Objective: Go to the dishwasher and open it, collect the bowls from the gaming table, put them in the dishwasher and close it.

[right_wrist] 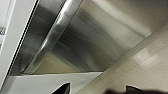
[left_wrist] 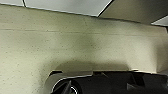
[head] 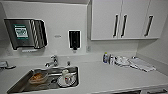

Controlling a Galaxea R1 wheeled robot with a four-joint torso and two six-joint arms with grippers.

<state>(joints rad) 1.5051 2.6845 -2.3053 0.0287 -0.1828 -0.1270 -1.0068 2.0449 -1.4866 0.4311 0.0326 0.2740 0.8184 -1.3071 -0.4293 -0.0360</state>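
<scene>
Dishwasher front close under the right wrist

Steel dishwasher (right_wrist: 100, 42) seen close from the right wrist, its bar handle (right_wrist: 52, 35) running long across the brushed front, slanted in that view. Pale floor (right_wrist: 147, 67) beside it. From the head: white surface (head: 112, 75), sink (head: 15, 87) holding dishes, tap (head: 53, 61), wall cupboards (head: 125, 18). Dark tips, possibly the right hand (right_wrist: 100, 90); how far open, cannot tell. Same for the left hand.
</scene>
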